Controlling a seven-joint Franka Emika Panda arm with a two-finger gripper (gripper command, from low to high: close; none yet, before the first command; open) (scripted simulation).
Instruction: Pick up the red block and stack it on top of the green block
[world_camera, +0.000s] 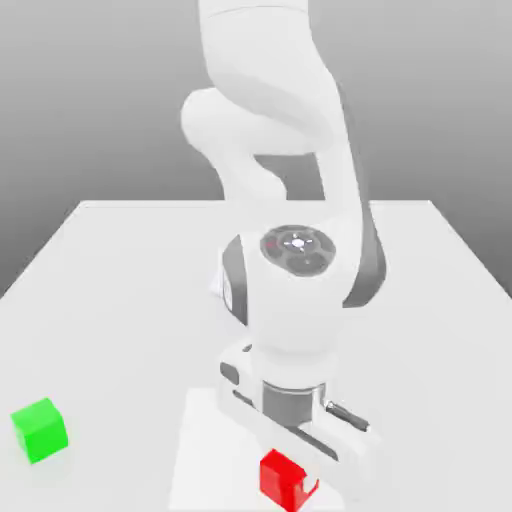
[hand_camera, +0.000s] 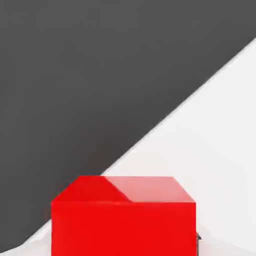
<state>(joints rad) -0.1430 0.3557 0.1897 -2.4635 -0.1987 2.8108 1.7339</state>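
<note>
From my station I see the white Panda arm bent low over the near edge of the flat white table. Its white two-finger gripper sits down at the small glossy red cube, which lies right under the hand, near the table's front edge. Whether the fingers are closed on the cube I cannot tell — the hand's body hides them. In the hand view the red cube looms close, with white table beyond it and dark floor past the table's edge. The small bright green cube rests on the table well apart from the red one, toward the exterior view's left.
</note>
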